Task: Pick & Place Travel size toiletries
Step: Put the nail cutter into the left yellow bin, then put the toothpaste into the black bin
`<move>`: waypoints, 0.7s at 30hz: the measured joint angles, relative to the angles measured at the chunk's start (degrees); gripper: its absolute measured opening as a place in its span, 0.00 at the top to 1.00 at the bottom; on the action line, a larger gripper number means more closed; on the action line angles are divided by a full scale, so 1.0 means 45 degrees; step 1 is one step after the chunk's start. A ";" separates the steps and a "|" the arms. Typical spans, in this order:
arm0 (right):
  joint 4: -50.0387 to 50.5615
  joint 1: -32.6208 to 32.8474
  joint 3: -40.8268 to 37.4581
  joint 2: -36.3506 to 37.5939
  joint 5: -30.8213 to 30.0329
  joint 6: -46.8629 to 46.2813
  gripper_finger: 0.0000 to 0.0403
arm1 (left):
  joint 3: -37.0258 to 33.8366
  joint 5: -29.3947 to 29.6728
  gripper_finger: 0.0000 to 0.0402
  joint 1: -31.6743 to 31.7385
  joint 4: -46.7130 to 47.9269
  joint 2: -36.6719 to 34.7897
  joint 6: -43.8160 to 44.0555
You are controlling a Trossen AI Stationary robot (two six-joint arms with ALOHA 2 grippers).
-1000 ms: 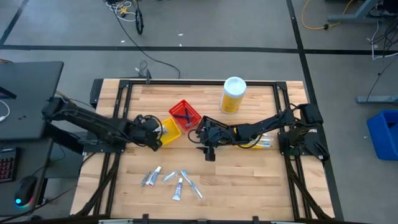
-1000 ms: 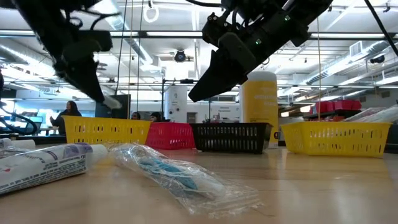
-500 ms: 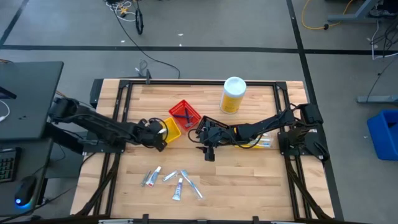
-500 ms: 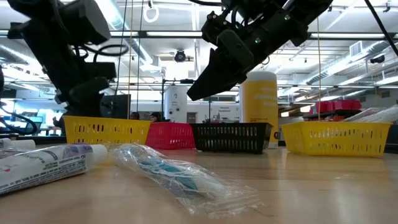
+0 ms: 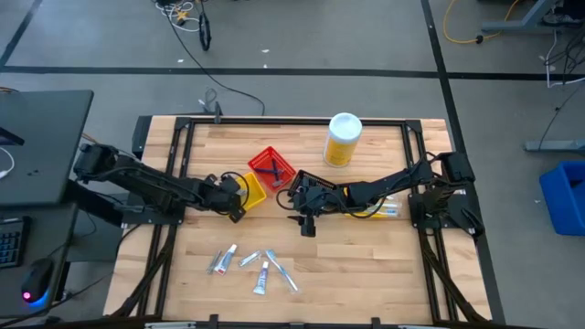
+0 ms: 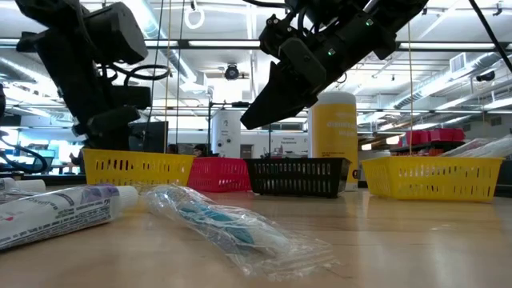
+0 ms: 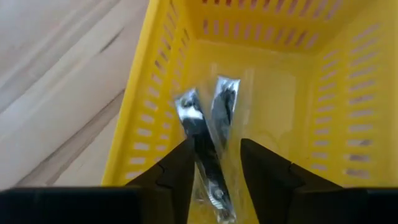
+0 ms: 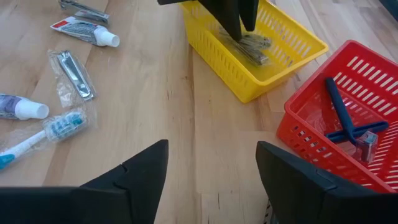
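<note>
My left gripper (image 7: 217,149) reaches down into the small yellow bin (image 5: 250,190) near the table's middle, part open over a clear-wrapped silver item (image 7: 208,134). More grey packets (image 8: 252,45) lie on that bin's floor. My right gripper (image 5: 306,222) hovers open above bare wood, on the near side of the red bin (image 8: 336,112), touching nothing. Other toiletries lie flat near the table's near edge: small tubes (image 8: 87,31), a wrapped nail clipper (image 8: 74,74) and a wrapped toothbrush (image 6: 216,220). My left gripper holds nothing between its two fingers (image 7: 183,165), which come from above and slant down into the yellow bin. The wrapped item lies below the gap between them, in the bin.
A blue razor (image 8: 345,121) lies in the red bin. A black bin (image 6: 296,176) stands beside it, and a second yellow bin (image 5: 375,208) sits under the right arm. A tall yellow bottle (image 5: 343,139) stands toward the far edge. Bare wood lies between bins and toiletries.
My left gripper has moved down into the yellow bin and let go of a pale wrapped item. The right arm has kept still.
</note>
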State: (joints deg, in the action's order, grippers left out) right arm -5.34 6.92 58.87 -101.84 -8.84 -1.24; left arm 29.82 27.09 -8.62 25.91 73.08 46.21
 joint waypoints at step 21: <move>0.0000 0.0072 0.0000 0.0000 0.0015 -0.0636 0.37 | 0.4821 -0.1551 0.62 -0.3035 0.4419 0.0000 0.1773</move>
State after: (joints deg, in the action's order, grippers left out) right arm -5.34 7.24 58.87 -101.84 -8.78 -4.10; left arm 51.51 20.11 -22.28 45.80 73.08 54.19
